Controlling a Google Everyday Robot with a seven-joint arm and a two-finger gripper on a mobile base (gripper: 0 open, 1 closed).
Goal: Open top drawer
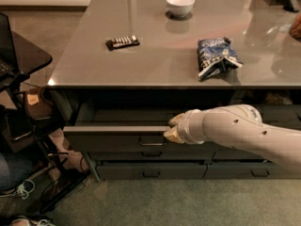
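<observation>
The top drawer (113,138) is a wide dark-grey drawer under the counter's left half. It stands pulled out toward me, with its grey interior (127,117) showing behind the front panel. Its small loop handle (151,141) sits at the panel's centre. My gripper (172,128) is at the end of the white arm that comes in from the right. It sits at the top edge of the drawer front, just right of the handle.
Two shorter drawers (148,169) lie below the top one, with narrower drawers (256,171) to the right. On the counter (155,55) are a white bowl (180,4), a dark snack bar (122,42) and a blue chip bag (216,55). A black stand with cables (23,126) is at the left.
</observation>
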